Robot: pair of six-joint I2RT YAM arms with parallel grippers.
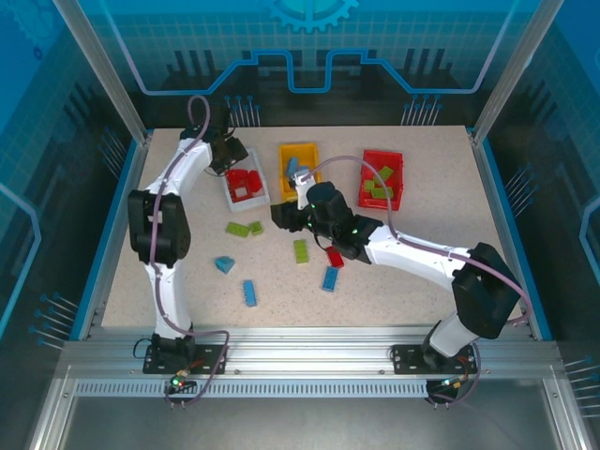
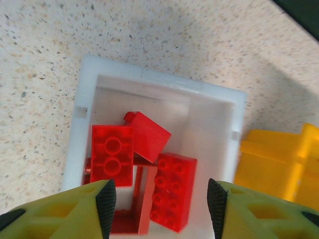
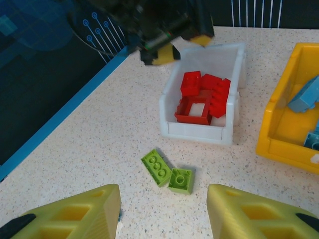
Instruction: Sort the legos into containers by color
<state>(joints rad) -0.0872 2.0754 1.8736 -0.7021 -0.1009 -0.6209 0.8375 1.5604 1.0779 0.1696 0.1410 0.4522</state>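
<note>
Seven legos lay loose on the surface (image 1: 422,281): two lime green bricks (image 3: 167,172) touching one another just in front of the white container (image 3: 199,132), a third green brick (image 1: 300,250), a red brick (image 1: 335,258) near it, and three blue bricks (image 1: 330,278) nearer the arm bases. Red pieces, a hollow red frame (image 3: 192,113) among them, were seen heaped in the white container. Blue pieces were seen in the yellow container (image 1: 300,146) and green ones in the red container (image 1: 382,153).

The left pincer (image 2: 161,199) was held over the white container with its fingers spread and nothing between them. The right pincer (image 3: 163,199) was poised well to the right of the two lime green bricks, likewise spread wide and empty.

The bricks were judged to be light, rigid and glossy, so little squeeze would be needed, yet a slip could be expected if a corner or the studded top were pinched. A hold across the two flat long sides was judged safest. Because the green pair lay touching and at an angle, one finger would have to be set into the narrow wedge between them, or the neighbour would be pushed along. No breakage was to be feared from a short drop into a container.
</note>
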